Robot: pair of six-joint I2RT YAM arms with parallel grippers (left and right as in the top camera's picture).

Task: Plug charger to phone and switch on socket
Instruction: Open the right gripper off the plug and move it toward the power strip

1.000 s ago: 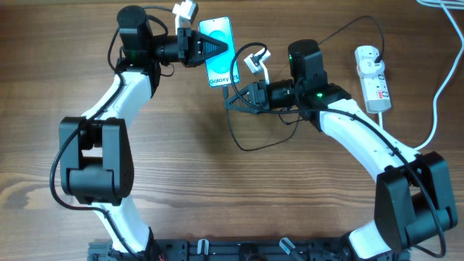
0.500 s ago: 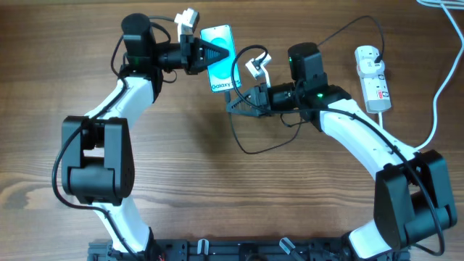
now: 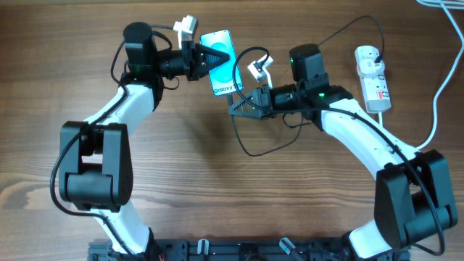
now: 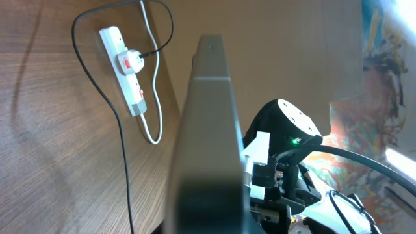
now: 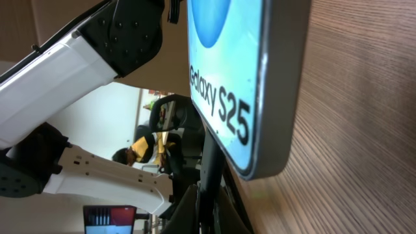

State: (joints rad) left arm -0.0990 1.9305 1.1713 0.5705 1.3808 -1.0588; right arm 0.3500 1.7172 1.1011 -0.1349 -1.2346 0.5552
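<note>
The phone [image 3: 226, 76], turquoise with a white "Galaxy" strip, is held off the table at the back centre by my left gripper [image 3: 217, 56], which is shut on its upper part. In the left wrist view the phone [image 4: 208, 130] shows edge-on. My right gripper [image 3: 236, 104] is shut on the charger [image 3: 254, 148], a thin black cable, just below the phone's lower end. In the right wrist view the dark plug tip [image 5: 211, 162] rises from the fingers [image 5: 208, 211] close to the phone's bottom edge [image 5: 244, 71]; whether they touch cannot be told. The socket [image 3: 372, 80] lies at the right.
The socket's thick white lead [image 3: 442, 87] runs off to the back right. The charger cable loops over the wood between the arms and on to the socket [image 4: 123, 68]. The left arm's body shows in the right wrist view [image 5: 84, 45].
My left gripper has carried the phone a little nearer. My right gripper with the charger has shifted slightly right, staying just under the phone's lower end.
</note>
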